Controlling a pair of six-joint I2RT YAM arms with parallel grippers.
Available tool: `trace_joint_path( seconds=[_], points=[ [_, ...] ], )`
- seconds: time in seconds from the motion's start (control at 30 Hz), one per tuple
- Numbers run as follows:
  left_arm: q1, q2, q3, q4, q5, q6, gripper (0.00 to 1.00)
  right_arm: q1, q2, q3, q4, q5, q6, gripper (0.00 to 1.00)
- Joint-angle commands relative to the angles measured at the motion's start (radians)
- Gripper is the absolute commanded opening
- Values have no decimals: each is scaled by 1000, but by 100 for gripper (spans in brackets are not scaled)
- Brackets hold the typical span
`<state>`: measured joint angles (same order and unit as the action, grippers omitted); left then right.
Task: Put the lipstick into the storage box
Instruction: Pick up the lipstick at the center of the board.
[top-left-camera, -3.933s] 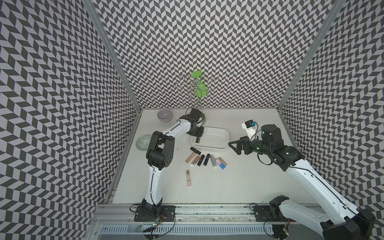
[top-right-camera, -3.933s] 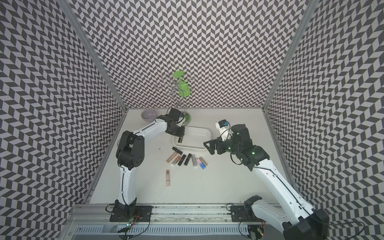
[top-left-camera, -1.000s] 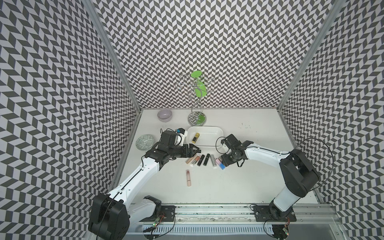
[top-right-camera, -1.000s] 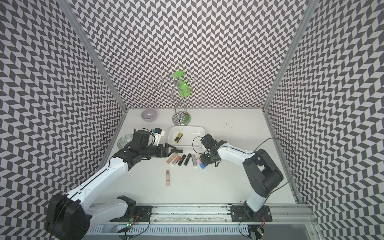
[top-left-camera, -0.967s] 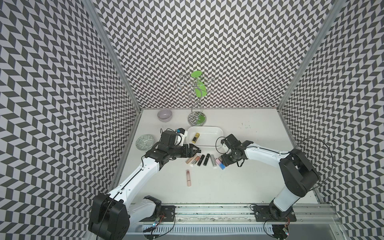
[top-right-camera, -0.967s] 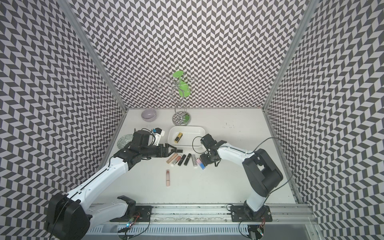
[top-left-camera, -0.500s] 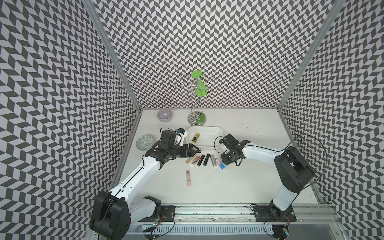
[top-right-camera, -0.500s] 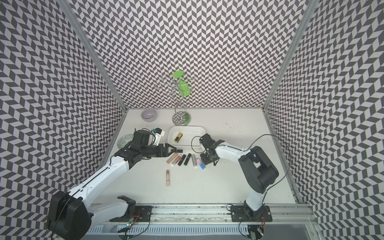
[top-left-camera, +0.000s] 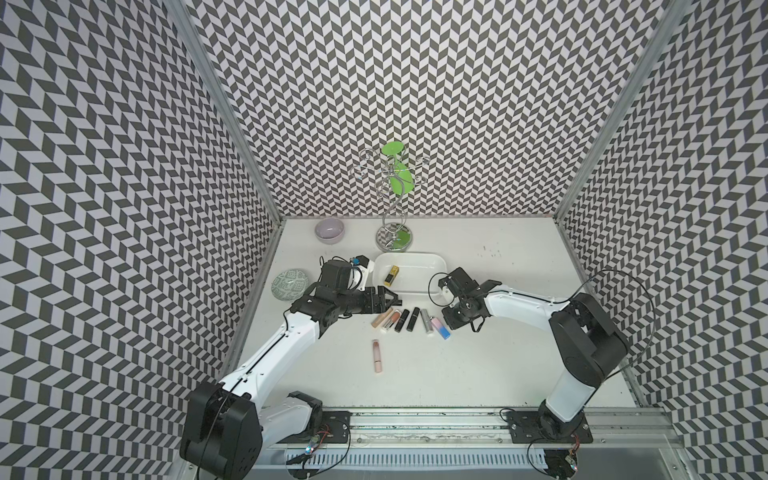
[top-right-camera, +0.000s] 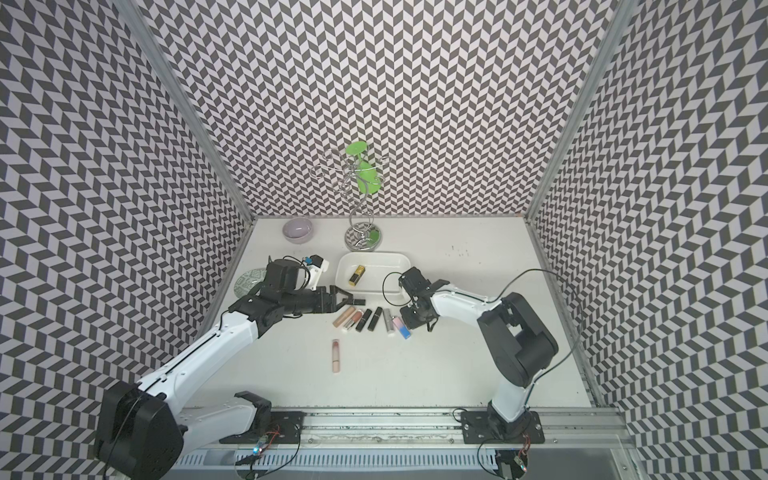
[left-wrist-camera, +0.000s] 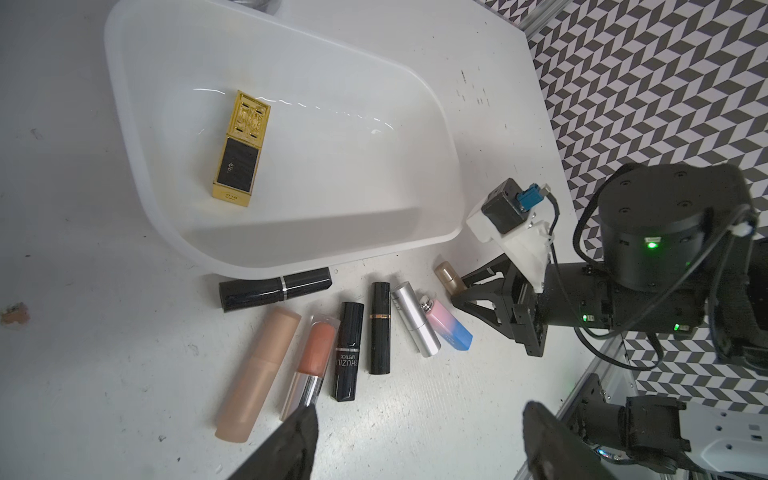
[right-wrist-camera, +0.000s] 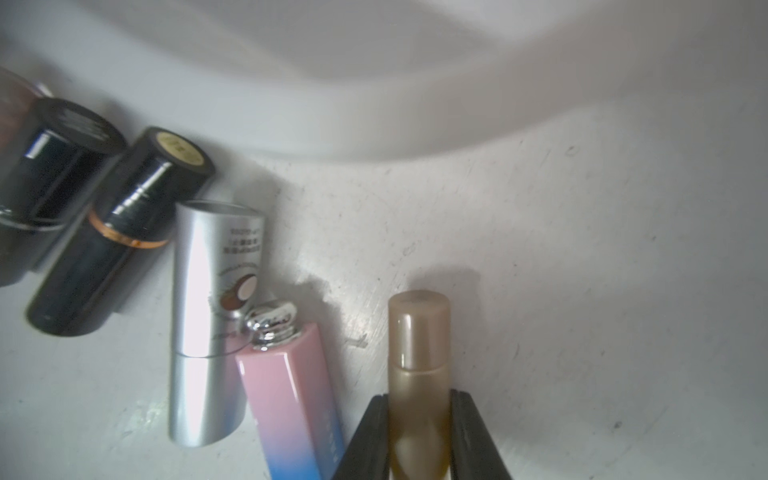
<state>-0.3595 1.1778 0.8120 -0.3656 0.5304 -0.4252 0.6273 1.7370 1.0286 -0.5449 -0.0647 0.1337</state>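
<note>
Lipstick (right-wrist-camera: 419, 332), taupe, sits clamped in the right hand (right-wrist-camera: 419, 399), storage box (left-wrist-camera: 332, 166) just ahead; left hand (left-wrist-camera: 419, 415) hovers nearby, spread apart.

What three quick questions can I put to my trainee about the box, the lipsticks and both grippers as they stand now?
1. True or false: the storage box holds no lipstick.
2. Which colour is the lipstick that the right gripper is shut on? A) pink-and-blue B) silver C) taupe
3. Fill in: the left gripper hovers over the row of lipsticks with its jaws ____, holding nothing.

Key
1. False: a gold lipstick lies inside it.
2. C: the taupe lipstick sits between the fingers.
3. open
</note>
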Motion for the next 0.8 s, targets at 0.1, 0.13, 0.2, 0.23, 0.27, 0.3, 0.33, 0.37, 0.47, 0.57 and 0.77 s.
trace_joint_path(
  seconds=[0.1, 0.13, 0.2, 0.23, 0.27, 0.3, 0.33, 0.37, 0.47, 0.57, 0.77],
  points=[
    [5, 11, 15, 66, 45, -30, 81, 6, -85, -2, 13, -61, -12, 22],
    [5, 11, 15, 75, 53, -34, 81, 5, -99, 3, 6, -74, -13, 22],
    [4, 12, 17, 105, 81, -50, 81, 2, -140, 15, -11, -122, -16, 22],
    [4, 13, 16, 120, 96, -57, 81, 0, -159, 20, -17, -149, -16, 22],
    [5, 13, 16, 141, 115, -67, 81, -5, -183, 26, -22, -185, -16, 22],
    [4, 14, 14, 164, 139, -80, 81, -11, -207, 29, -24, -225, -11, 22],
    [5, 13, 14, 187, 162, -91, 81, -19, -229, 32, -24, -261, -3, 22],
    [5, 15, 14, 214, 188, -106, 81, -29, -252, 36, -23, -309, 5, 22],
    [5, 24, 19, 321, 286, -161, 81, -55, -314, 52, -5, -445, 31, 22],
    [5, 39, 27, 443, 376, -245, 81, -86, -365, 72, 40, -601, 60, 22],
    [-24, 68, 72, 645, 487, -379, 81, -167, -420, 81, 215, -926, 190, 22]
  ],
)
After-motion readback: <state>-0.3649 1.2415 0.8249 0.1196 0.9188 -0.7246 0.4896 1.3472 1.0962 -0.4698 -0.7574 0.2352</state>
